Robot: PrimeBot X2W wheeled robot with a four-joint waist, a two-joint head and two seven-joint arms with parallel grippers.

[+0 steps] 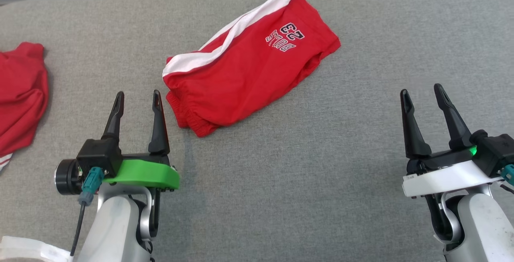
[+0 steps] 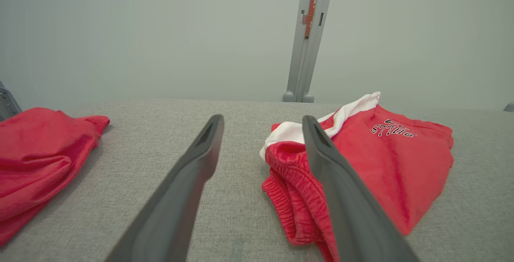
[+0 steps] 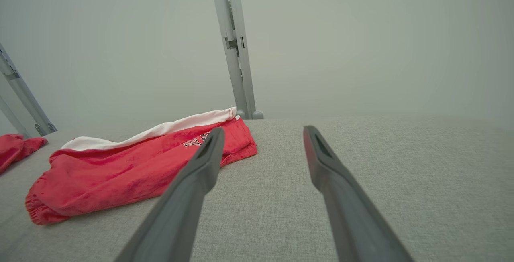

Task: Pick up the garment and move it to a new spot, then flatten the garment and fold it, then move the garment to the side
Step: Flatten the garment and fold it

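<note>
The garment is a pair of red shorts with a white side stripe and dark lettering, folded in half and lying slantwise on the grey table. Its waistband points toward me. My left gripper stands open just left of the waistband end, nothing between its fingers. My right gripper is open too, well to the right of the shorts. In the left wrist view the garment lies partly behind the right finger of the left gripper. In the right wrist view the garment lies left of the right gripper.
Another red cloth lies crumpled at the table's left edge, also in the left wrist view. A pale wall and a grey metal upright stand behind the table's far edge.
</note>
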